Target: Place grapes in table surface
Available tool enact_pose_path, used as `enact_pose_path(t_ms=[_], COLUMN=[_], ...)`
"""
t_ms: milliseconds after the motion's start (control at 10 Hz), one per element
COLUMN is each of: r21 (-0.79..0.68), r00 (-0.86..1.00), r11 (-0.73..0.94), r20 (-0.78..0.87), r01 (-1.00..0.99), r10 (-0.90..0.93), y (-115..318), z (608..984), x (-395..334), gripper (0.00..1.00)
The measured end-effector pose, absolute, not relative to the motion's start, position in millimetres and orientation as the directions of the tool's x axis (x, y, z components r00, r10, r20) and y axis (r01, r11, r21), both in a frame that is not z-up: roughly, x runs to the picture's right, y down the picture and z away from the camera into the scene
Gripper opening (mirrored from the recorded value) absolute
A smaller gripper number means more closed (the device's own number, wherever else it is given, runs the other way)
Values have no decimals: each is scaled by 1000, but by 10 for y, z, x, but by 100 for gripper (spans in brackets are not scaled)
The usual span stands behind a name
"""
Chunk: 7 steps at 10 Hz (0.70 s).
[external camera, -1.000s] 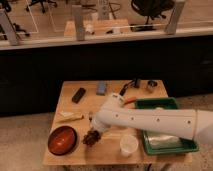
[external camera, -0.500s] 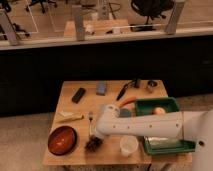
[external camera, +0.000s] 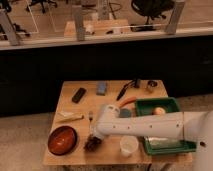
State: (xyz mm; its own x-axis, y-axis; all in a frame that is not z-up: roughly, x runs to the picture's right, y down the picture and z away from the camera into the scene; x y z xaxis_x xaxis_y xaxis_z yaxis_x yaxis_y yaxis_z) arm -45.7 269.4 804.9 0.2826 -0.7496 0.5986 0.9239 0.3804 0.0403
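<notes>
At the left front part of the light wooden rectangular table surface [external camera: 80, 107] stands a round red-brown bowl [external camera: 62, 140]. Behind it, a little to the right, lies a pale flat utensil [external camera: 70, 117], and just beside that a small metal fork [external camera: 90, 118] points toward the back.

The small bunch of dark reddish-purple grapes [external camera: 92, 144] is near the front edge, just to the right of the bowl but apart from it. It seems to rest on the wood. The gripper [external camera: 95, 134] is directly above the bunch and comes down from the white arm [external camera: 145, 126], which reaches across the table from the right. The arm covers the gripper's end, so whether it clamps the bunch or stands apart from it cannot be told.

At the back there is a black rectangular object [external camera: 78, 95], then a grey-blue block [external camera: 102, 88], then a dark tool [external camera: 121, 92]. In front of the arm stands a translucent white cup [external camera: 129, 146]. On the right side is a green rectangular tray [external camera: 170, 146] with a small orange round thing [external camera: 159, 111] in it.
</notes>
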Motion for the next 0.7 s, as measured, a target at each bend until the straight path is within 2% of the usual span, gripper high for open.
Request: enact_pose_path(t_ms=[700], r21=[34], r00=[282], r11=[375], r20=[599], r01=[926], r10=[-750], y=[2689], z=[8001], x=[-398], gripper=[80])
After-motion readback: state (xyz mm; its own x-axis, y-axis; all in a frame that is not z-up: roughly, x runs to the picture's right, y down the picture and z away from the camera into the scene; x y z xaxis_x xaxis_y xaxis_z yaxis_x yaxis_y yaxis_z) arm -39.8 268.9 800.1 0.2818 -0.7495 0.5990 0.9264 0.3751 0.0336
